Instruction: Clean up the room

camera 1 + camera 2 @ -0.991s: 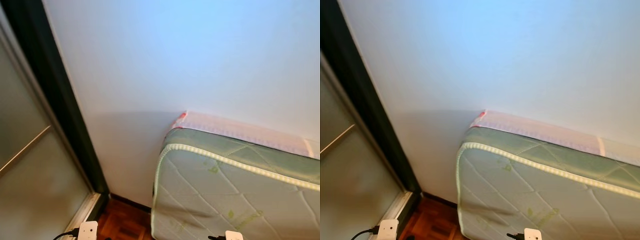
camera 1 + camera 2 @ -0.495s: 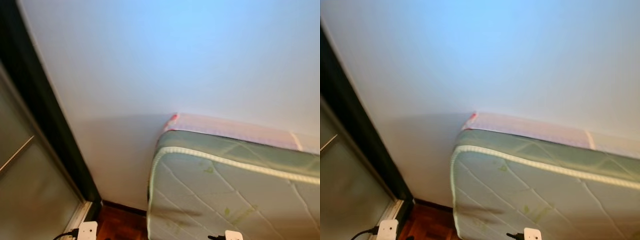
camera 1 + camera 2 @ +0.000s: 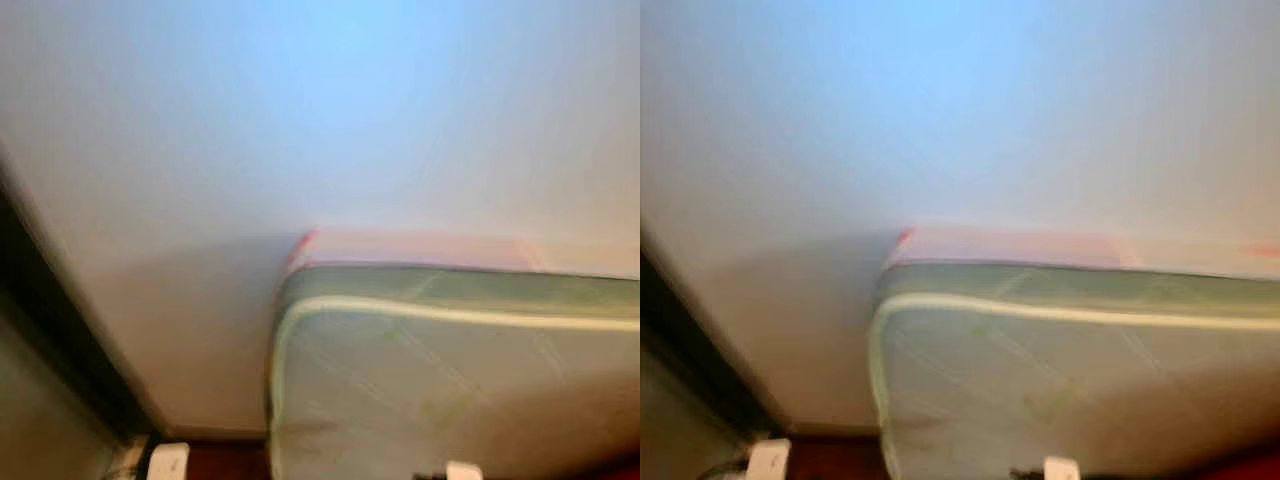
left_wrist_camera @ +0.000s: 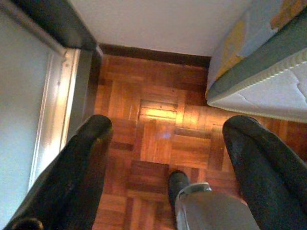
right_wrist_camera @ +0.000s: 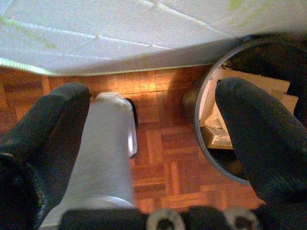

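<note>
Fingers spread and empty on both: left gripper (image 4: pixel 163 143) over parquet floor (image 4: pixel 158 134) by mattress (image 3: pixel 450 370) corner, right gripper (image 5: pixel 153 124) beside round bin (image 5: pixel 216 139) at mattress edge. Mattress long axis runs along wall (image 3: pixel 300 120); head views blurred

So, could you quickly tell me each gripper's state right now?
Left gripper: open, holding nothing, above the parquet floor.
Right gripper: open, holding nothing.

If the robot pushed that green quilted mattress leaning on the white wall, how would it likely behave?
The green quilted mattress looks thick and large, so it is probably heavy and would resist a gripper's push. Standing on edge against the white wall, it might slide on the smooth wooden parquet floor or tip. Its padded surface would likely dent.
</note>
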Robot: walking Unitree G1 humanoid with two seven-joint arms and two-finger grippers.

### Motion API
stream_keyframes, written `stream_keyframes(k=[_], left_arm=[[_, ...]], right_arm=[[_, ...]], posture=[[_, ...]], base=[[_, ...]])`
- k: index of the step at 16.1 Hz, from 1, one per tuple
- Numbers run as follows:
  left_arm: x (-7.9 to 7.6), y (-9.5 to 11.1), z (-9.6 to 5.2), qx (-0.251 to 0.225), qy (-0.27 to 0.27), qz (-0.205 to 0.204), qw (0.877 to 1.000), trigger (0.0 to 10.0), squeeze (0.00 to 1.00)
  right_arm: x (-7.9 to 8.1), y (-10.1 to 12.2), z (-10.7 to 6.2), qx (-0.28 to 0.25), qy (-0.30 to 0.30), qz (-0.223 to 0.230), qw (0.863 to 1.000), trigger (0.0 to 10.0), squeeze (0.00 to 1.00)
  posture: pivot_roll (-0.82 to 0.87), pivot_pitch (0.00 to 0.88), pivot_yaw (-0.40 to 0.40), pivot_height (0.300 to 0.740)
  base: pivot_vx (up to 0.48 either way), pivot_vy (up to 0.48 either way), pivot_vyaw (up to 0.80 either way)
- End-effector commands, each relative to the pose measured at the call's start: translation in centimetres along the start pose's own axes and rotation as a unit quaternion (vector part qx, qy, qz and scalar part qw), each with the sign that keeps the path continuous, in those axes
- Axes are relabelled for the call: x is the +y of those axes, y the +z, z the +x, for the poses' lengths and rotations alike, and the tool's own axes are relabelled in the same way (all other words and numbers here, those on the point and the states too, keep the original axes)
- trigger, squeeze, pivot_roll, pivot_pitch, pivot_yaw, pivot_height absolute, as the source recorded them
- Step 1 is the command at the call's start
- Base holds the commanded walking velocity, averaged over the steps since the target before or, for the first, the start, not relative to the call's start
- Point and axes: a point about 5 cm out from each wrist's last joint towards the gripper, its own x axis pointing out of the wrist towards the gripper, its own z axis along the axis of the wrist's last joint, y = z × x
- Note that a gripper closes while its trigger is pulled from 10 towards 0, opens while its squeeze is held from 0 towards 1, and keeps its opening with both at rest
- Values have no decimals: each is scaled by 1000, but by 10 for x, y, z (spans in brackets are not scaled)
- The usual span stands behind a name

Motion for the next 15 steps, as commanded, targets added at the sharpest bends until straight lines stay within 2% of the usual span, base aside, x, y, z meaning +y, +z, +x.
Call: stream_keyframes(k=[1,13,15], left_arm=[[-28,22,12,44,-48,21,998,10000,0],[-27,23,12,43,-47,21,998,10000,0],[-27,23,12,43,-47,22,998,10000,0]], right_arm=[[-51,70,4,-19,-7,-15,1000,10000,0],[-50,70,4,-17,-5,-18,1000,10000,0],[-50,70,4,-23,-7,-9,1000,10000,0]], posture=[[72,0,-82,740],[75,0,-80,740],[75,0,-80,740]], base=[[0,0,-788],[0,0,-783],[0,0,-288]])
